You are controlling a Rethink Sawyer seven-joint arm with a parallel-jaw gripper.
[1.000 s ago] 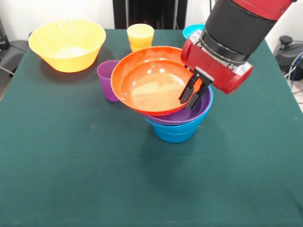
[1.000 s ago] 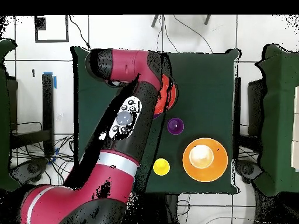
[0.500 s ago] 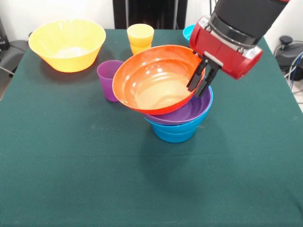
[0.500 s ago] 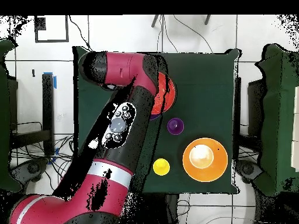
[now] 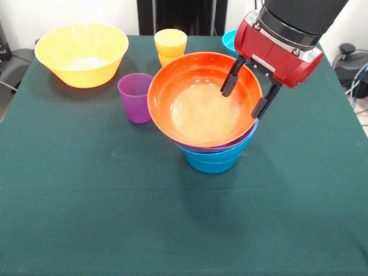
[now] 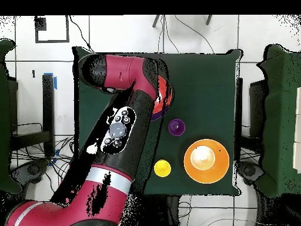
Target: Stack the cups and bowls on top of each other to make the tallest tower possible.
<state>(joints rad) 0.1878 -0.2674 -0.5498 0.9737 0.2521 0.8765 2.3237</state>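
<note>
Now open, empty jaws astride the orange bowl (image 5: pixel 204 103) rim atop the tower (image 5: pixel 215 150).

At the top right of the front view the arm (image 5: pixel 299 14) is cut off and hides most of a cyan bowl (image 5: pixel 229 39). In the overhead view it covers most of the tower (image 6: pixel 164 97).

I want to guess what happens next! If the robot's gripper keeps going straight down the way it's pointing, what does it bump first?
Most likely the orange bowl. The open gripper straddles its rim, one finger over the inside, one outside.
</note>
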